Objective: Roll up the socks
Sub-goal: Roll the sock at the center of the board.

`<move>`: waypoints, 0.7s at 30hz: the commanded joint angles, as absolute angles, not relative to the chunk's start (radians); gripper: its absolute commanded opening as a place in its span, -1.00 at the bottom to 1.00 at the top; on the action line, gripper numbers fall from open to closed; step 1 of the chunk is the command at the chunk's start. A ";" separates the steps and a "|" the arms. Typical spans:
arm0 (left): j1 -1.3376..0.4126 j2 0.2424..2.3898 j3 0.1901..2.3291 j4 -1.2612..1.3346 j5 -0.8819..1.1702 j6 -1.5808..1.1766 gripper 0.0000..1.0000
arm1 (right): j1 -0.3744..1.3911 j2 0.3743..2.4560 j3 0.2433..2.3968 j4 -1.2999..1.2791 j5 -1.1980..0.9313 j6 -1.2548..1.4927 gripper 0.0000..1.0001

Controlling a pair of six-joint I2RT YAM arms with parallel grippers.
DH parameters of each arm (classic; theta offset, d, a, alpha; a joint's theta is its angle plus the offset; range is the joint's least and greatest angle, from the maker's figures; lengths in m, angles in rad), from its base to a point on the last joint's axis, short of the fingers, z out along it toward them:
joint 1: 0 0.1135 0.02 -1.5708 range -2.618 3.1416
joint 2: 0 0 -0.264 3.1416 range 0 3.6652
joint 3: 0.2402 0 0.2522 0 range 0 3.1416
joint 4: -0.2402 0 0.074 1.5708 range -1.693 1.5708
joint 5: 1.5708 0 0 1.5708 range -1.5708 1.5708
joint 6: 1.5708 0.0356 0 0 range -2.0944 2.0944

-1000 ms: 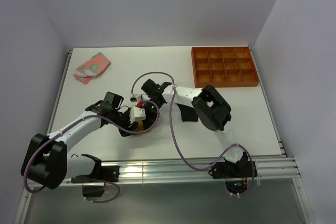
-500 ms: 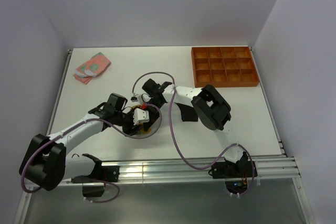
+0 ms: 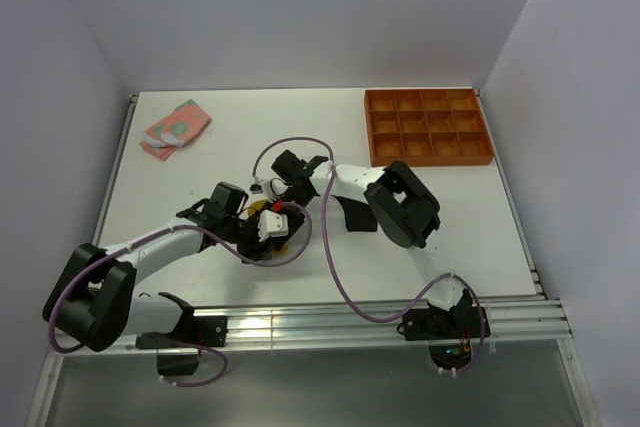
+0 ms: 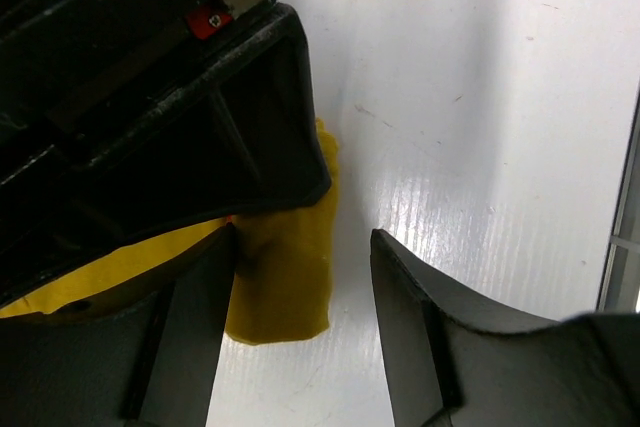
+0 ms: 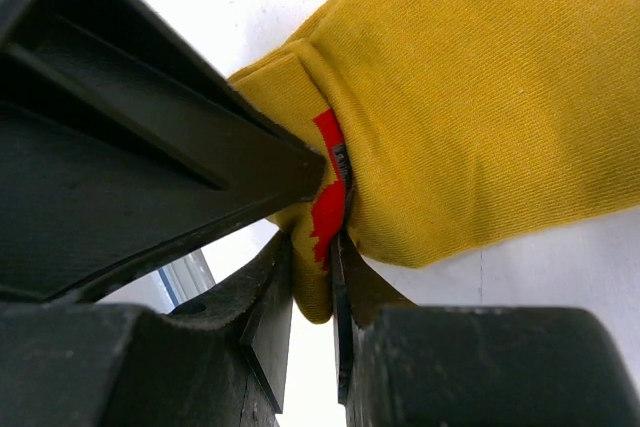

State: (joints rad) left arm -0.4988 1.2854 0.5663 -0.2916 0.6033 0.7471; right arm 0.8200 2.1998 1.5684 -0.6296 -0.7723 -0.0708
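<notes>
The mustard-yellow sock (image 5: 480,117) lies on the white table (image 3: 200,177) between both grippers. My right gripper (image 5: 315,267) is shut on the sock's folded edge, right at its red tag (image 5: 328,197). In the left wrist view my left gripper (image 4: 300,317) is open, with one end of the yellow sock (image 4: 285,277) between its fingers and against the left finger (image 4: 195,327). From above, little of the yellow sock (image 3: 258,209) shows under the left gripper (image 3: 275,219) and right gripper (image 3: 280,190). The pink and green sock (image 3: 175,127) lies at the far left. The black sock (image 3: 352,215) lies under the right arm.
An orange tray (image 3: 427,127) with square compartments stands at the far right of the table. The right gripper's black body (image 4: 150,97) fills the upper left of the left wrist view. A metal rail (image 3: 380,312) runs along the near edge.
The left arm has swung to the right and its wrist has turned, bringing its gripper close against the right gripper with jaws spread wider. The right arm has stayed in place.
</notes>
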 commanded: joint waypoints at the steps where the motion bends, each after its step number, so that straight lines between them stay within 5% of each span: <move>1: -0.505 1.311 0.554 -0.241 0.604 0.718 0.21 | 0.821 2.247 1.531 -0.614 -0.686 -0.084 -0.66; 10: -0.503 1.373 0.568 -0.221 0.606 0.687 0.04 | 0.821 2.232 1.490 -0.575 -0.701 -0.071 -0.65; 21: -0.497 1.430 0.607 -0.301 0.624 0.698 -0.77 | 0.819 2.165 1.415 -0.494 -0.670 -0.028 -0.46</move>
State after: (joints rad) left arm -0.4973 1.3926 0.5976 -0.2462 0.6056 0.6975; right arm 0.8074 2.1693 1.4834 -0.5232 -0.8032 -0.0208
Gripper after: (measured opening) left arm 0.313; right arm 0.261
